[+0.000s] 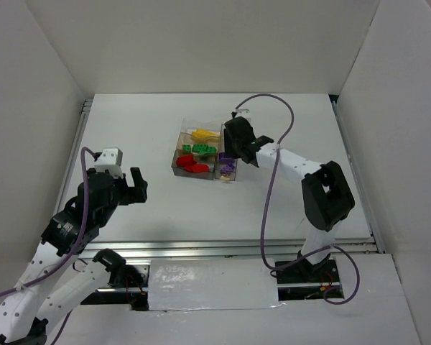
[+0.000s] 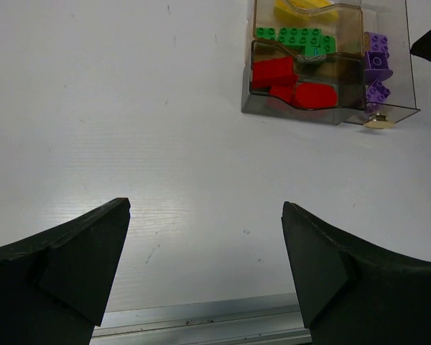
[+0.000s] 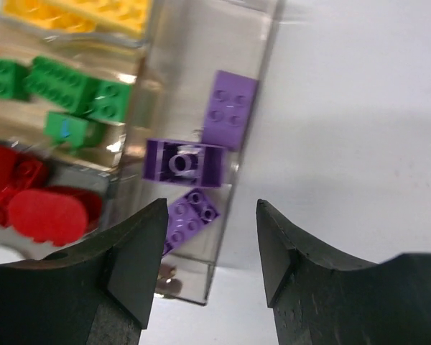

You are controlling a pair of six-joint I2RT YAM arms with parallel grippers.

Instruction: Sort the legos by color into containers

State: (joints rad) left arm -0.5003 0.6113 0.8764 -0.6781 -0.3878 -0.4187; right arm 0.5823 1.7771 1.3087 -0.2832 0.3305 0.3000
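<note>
Your right gripper hangs over the small clear, smoky plastic organizer tray, above its long narrow side compartment. Its jaws stand apart with nothing between them. Below them, three purple studded plastic bricks lie in that narrow compartment, one of them tipped on its side. In the three short compartments beside it you see yellow studded bricks at the far end, green studded bricks in the middle and red plastic pieces nearest the arms. Your left gripper is well apart from the tray, over the bare white table on the left, with its jaws spread wide and holding nothing.
</note>
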